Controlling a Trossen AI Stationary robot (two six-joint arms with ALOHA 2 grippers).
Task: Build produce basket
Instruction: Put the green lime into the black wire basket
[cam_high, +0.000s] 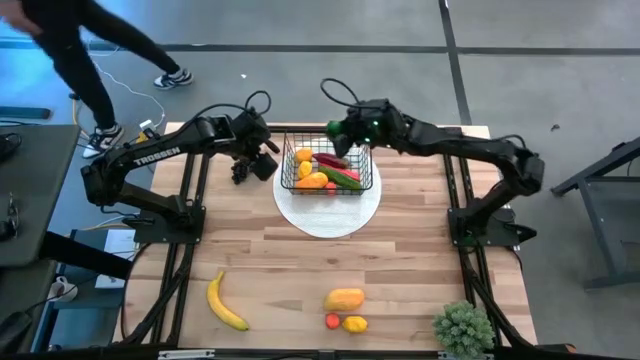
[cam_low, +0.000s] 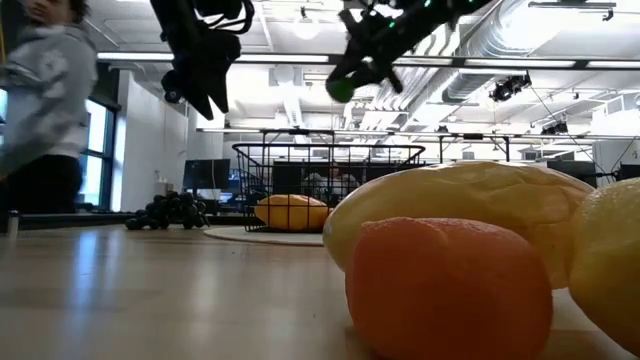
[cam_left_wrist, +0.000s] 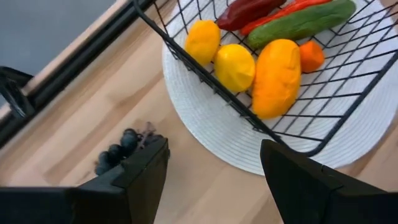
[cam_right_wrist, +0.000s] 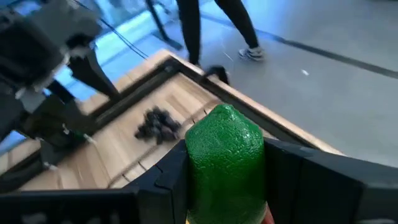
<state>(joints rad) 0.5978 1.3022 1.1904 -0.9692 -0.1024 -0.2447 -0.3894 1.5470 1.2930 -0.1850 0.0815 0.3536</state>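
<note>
The black wire basket (cam_high: 327, 167) stood on a white round mat (cam_high: 328, 205) at the far middle of the wooden table (cam_high: 300, 260), already holding a cucumber (cam_high: 343, 177), a red chili (cam_high: 331, 160) and several orange and yellow fruits. The right gripper (cam_high: 340, 133) hung above the basket's far right corner, its fingers pinched on a green pepper (cam_right_wrist: 225, 158) that filled the gap between them. The left gripper (cam_high: 262, 160) hovered just left of the basket with its fingers spread and nothing between them, a bunch of dark grapes (cam_high: 240, 172) lying on the table beside it. Nearer the front edge lay a banana (cam_high: 225, 303), a mango (cam_high: 344, 299), a lemon (cam_high: 354, 323) and a small red fruit (cam_high: 332, 320), with a spiky potted plant (cam_high: 463, 328) at the right corner. Only the right wrist view showed the pepper's bumpy skin; only the low view showed both grippers raised well clear of the tabletop. A person (cam_high: 90, 50) walked past beyond the far left corner.
</note>
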